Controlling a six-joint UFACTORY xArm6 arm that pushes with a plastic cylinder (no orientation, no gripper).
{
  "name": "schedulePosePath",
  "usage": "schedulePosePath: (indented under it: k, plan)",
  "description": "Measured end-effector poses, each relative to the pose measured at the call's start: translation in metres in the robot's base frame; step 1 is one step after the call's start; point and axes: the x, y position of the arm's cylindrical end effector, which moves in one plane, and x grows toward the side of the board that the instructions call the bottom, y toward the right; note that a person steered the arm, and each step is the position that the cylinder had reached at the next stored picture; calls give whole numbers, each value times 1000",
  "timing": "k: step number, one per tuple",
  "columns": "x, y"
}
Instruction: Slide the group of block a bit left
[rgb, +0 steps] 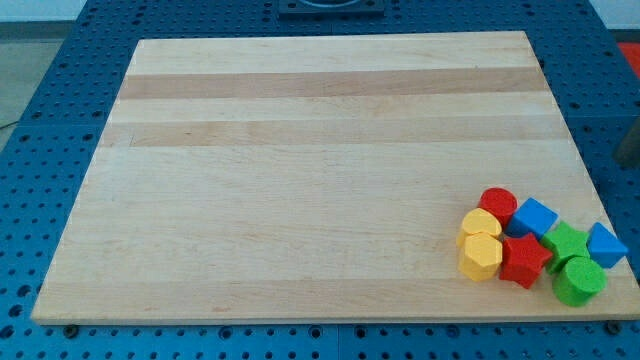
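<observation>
Several blocks sit packed together at the bottom right corner of the wooden board. A red cylinder is at the group's top, with a blue cube to its right. Two yellow blocks are on the group's left: a rounded one above a hexagonal one. A red star-shaped block is in the middle. A green block, a green cylinder and a blue triangular block are on the right, by the board's edge. My tip does not clearly show.
The board lies on a blue perforated table. A dark blurred shape is at the view's right edge, off the board and above the group; I cannot tell what it is.
</observation>
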Motion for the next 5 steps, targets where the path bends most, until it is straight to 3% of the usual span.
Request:
schedulePosePath:
  k: [2, 4, 5]
  plan:
    - [60, 0]
    - [156, -5]
    - [158, -16]
